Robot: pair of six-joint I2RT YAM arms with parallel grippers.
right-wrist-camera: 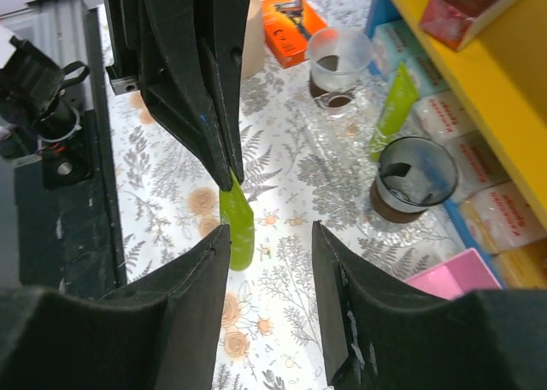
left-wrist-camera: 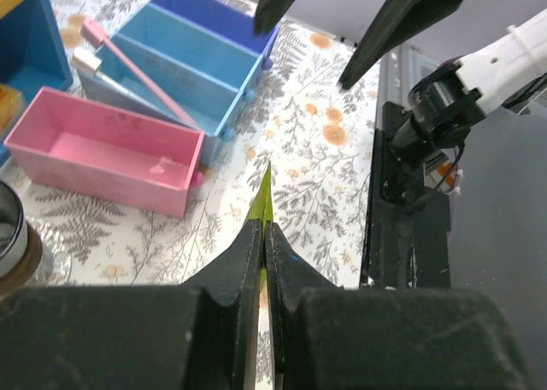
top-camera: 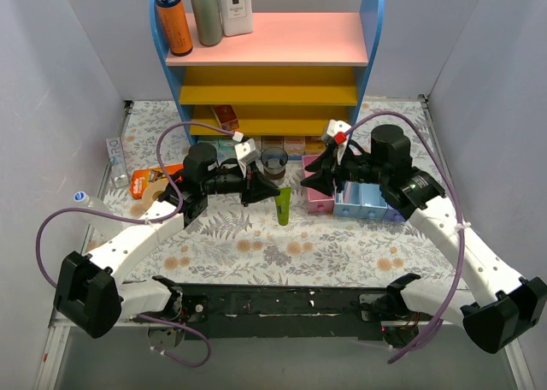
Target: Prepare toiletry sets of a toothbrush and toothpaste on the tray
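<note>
Toothpaste tube (top-camera: 283,207): green, hangs cap-down over the flowered table (top-camera: 231,245), to the left of the pink bin (left-wrist-camera: 102,155). The cap hangs clear of the table. The left gripper (left-wrist-camera: 263,236) pinches the tube's flat end, fingers closed tight on it. Right gripper (right-wrist-camera: 270,232) is just beside the tube, fingers spread wide, holding nothing. Second green tube (right-wrist-camera: 394,99) stands upright beside the dark cup (right-wrist-camera: 416,180) on the clear tray (right-wrist-camera: 342,146), whose edges are hard to make out.

toothpaste (right-wrist-camera: 237,226) soft glossy plastic; cup (right-wrist-camera: 416,174) dark see-through plastic; pink bin (left-wrist-camera: 111,181) matt plastic
</note>
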